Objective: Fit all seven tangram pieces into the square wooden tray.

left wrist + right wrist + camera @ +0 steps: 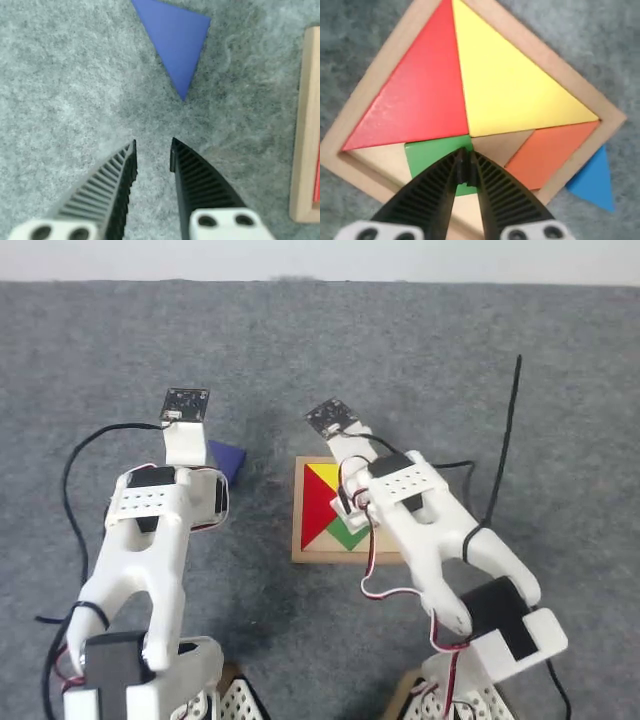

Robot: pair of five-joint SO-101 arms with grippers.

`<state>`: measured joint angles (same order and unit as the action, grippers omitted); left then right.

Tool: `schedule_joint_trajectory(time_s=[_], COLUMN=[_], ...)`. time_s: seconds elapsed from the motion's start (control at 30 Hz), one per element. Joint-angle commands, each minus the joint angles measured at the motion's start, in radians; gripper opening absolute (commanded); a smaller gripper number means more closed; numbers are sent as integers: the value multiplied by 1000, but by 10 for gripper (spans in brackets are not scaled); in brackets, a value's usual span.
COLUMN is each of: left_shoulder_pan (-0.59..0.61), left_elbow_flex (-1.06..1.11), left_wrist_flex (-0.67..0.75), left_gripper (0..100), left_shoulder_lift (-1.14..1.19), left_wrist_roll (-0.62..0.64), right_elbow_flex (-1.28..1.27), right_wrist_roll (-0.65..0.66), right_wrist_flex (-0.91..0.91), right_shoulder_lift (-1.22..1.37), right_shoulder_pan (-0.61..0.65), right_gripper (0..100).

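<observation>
Four coloured pieces sit in the square wooden tray [297, 510]. The dark blue triangle [175, 40] lies on the carpet [520, 330] just ahead of the left gripper [152, 150], whose jaws are apart. The right gripper [466, 162] is closed above the green piece [427, 157].

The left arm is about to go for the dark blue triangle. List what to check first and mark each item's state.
1. Left gripper open: ok.
2. Dark blue triangle flat on the carpet, ahead of the fingertips and untouched: ok.
3. Tray has room left: ok, bare wood shows beside the green piece.
4. Right gripper clear of the tray: not ok, it is shut and hangs over the green piece.
5. All other pieces in: not ok, a light blue triangle lies outside the rim.
6. Which slot fits the dark blue triangle: cannot tell.
</observation>
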<state>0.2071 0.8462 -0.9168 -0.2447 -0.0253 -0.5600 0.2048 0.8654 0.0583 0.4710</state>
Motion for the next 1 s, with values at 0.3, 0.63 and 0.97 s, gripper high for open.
schedule_joint_trajectory(time_s=[0.3, 0.63, 0.97], left_shoulder_pan=[0, 6, 64], left_elbow_flex=[-25, 41, -107], left_wrist_flex=[26, 149, 29], left_gripper=[114, 114, 117], left_shoulder_lift=[-15, -15, -14], left_wrist_roll=[15, 12, 11], right_elbow_flex=[21, -83, -95], right_wrist_roll=[-26, -9, -97], right_wrist_flex=[79, 33, 25], right_shoulder_lift=[-203, -303, -300], right_shoulder_pan=[-41, -248, -269], right_gripper=[13, 13, 80])
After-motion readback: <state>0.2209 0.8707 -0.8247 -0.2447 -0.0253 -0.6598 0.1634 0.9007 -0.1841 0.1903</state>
